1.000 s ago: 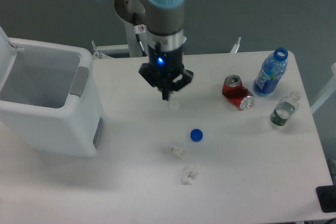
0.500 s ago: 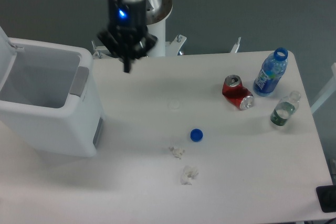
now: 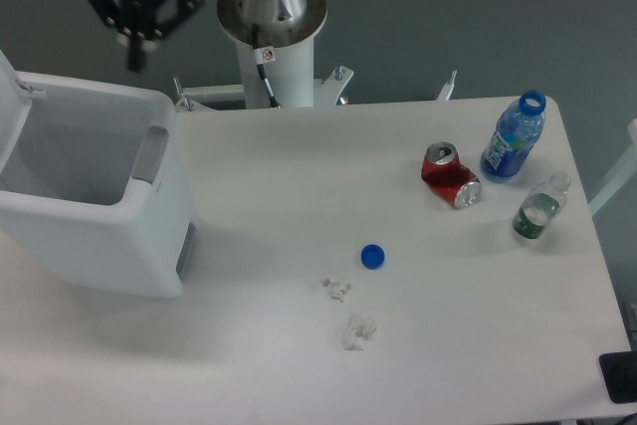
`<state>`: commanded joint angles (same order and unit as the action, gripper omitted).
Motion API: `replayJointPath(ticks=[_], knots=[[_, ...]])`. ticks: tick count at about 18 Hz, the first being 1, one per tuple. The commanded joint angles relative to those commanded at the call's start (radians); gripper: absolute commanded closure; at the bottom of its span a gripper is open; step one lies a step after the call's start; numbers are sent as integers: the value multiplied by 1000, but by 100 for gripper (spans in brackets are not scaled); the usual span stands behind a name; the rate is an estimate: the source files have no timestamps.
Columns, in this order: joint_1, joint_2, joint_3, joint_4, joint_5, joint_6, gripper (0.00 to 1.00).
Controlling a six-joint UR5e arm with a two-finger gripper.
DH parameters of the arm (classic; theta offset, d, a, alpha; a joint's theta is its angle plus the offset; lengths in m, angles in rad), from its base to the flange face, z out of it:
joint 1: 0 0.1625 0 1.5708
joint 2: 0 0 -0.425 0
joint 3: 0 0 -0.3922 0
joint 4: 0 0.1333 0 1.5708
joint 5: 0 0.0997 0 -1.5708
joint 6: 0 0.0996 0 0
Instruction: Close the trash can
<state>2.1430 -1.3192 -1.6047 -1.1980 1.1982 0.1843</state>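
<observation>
Gripper fingers (image 3: 134, 55) are seen drawn together with nothing held, poised at eleven o'clock above the far rim of the trash can (image 3: 95, 191), which is placed at nine o'clock with its lid (image 3: 8, 82) raised at the far left. The approach step is judged underway; next, the lid would need pushing down over the opening.

White table (image 3: 478, 345) is carrying bin (image 3: 95, 196), red can (image 3: 450, 175), 2 bottles (image 3: 514, 136) (image 3: 538, 208), blue cap (image 3: 373, 256), paper scraps (image 3: 358, 330).
</observation>
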Motion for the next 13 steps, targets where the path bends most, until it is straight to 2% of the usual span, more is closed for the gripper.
replayJointPath(ticks=[4,8,13], knots=[[-43,3,45,2,-39,-29,90],[-101,-2,57,5,-43,-39,90],[-175,-64,91,5,-45,-35,90]])
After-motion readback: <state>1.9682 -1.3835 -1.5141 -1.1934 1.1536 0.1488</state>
